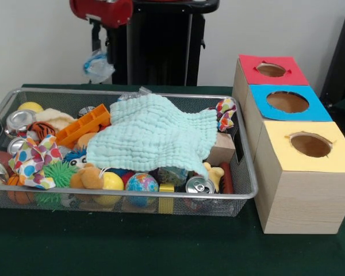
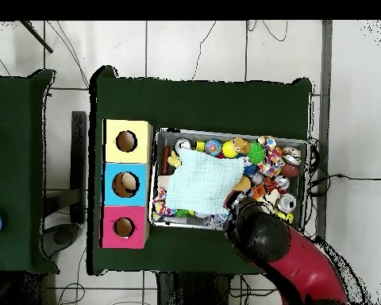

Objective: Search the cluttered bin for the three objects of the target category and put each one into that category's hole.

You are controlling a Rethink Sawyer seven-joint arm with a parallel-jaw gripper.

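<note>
Pale mint quilted cloth [image 1: 155, 135] drapes the silver wire-mesh bin [image 1: 248, 172], hiding clutter, so searching needs it lifted; gripper state can't tell.

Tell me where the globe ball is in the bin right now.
In the front view, the globe ball lies at the bin's near edge, between a yellow ball and a can.

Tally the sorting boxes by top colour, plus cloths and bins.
Red-topped box: 1
Blue-topped box: 1
Yellow-topped box: 1
Mint-green cloth: 1
Wire mesh bin: 1
Total: 5
</note>
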